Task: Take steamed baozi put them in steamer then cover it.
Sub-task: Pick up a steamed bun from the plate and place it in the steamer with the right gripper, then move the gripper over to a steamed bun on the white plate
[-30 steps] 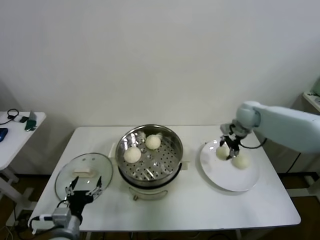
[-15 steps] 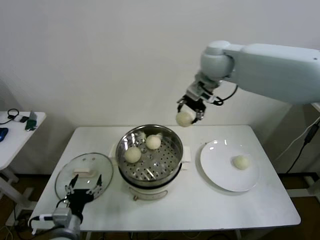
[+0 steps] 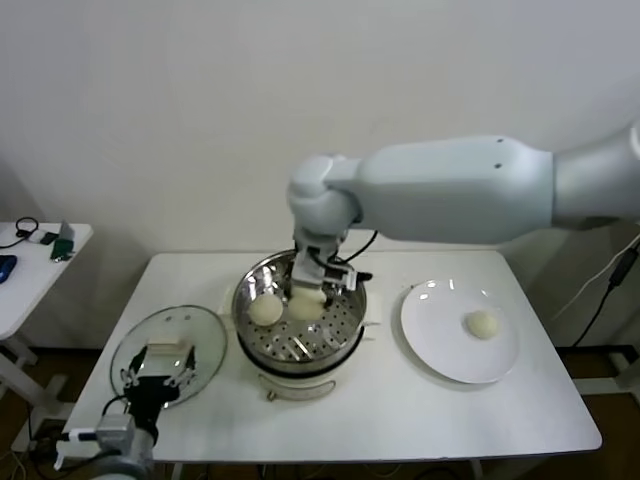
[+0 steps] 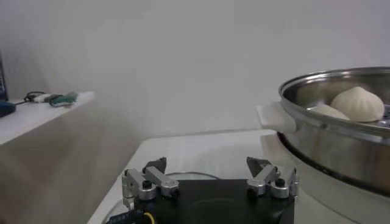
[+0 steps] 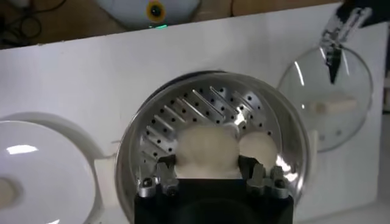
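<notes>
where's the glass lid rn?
Head view: the glass lid lies flat on the table's left side, beside the steamer, with the open left gripper over its near edge.

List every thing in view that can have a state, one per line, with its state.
Steamer: uncovered, baozi inside.
Glass lid: off, flat on the table left of the steamer.
Right gripper: over the steamer, shut on a baozi.
Baozi in steamer: resting on the perforated bottom.
Baozi on plate: alone, not yet moved.
Plate: holds one baozi.
Left gripper: open, by the lid.

The steamer (image 3: pixel 300 320) stands between the glass lid (image 3: pixel 168 352) and the plate (image 3: pixel 440 345).
</notes>
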Robot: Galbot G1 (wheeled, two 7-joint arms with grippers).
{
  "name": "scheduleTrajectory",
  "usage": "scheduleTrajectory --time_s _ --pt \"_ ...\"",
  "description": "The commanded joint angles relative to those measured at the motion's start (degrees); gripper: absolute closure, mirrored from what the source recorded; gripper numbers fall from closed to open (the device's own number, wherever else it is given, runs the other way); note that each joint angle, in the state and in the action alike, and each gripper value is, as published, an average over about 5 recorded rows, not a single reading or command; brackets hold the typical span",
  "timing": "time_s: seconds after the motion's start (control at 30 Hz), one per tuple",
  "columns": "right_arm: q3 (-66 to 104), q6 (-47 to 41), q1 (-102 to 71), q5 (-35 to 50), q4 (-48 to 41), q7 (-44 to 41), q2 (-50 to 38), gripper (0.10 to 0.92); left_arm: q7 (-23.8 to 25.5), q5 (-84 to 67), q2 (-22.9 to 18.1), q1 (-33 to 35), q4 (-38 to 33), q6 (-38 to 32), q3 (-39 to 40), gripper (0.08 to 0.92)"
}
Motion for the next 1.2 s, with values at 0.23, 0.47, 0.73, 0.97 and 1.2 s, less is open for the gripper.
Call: scheduleTrajectory --time_s 0.23,0.47,0.73,0.97,1.2 --pt "-0.08 -0.61 -11.77 -7.30 -3.71 1.88 5.86 0.338 -0.75 -0.10 -0.08 0.63 0.05 -0.67 -0.60 0.177" --pt "-0.12 -0.58 -11.82 -8.46 -5.33 1.80 6.37 0.338 -0.80 -0.18 -0.10 0.94 -0.10 -0.78 -0.70 0.177" --pt "-0.31 -0.62 -11.44 -5.65 -5.42 2.42 5.72 0.312 -0.82 -0.18 -0.09 1.09 -0.17 -0.88 -0.49 0.177" --pt "1.93 -0.45 -7.39 -2.27 -5.02 0.65 2.13 0.207 -0.84 -0.15 -0.11 0.98 -0.34 -0.74 -0.38 0.177" --pt "-0.25 -1.22 3.86 14.19 -10.69 -5.74 -9.33 0.202 -0.76 -0.13 -0.09 0.21 -0.61 -0.12 -0.38 0.177"
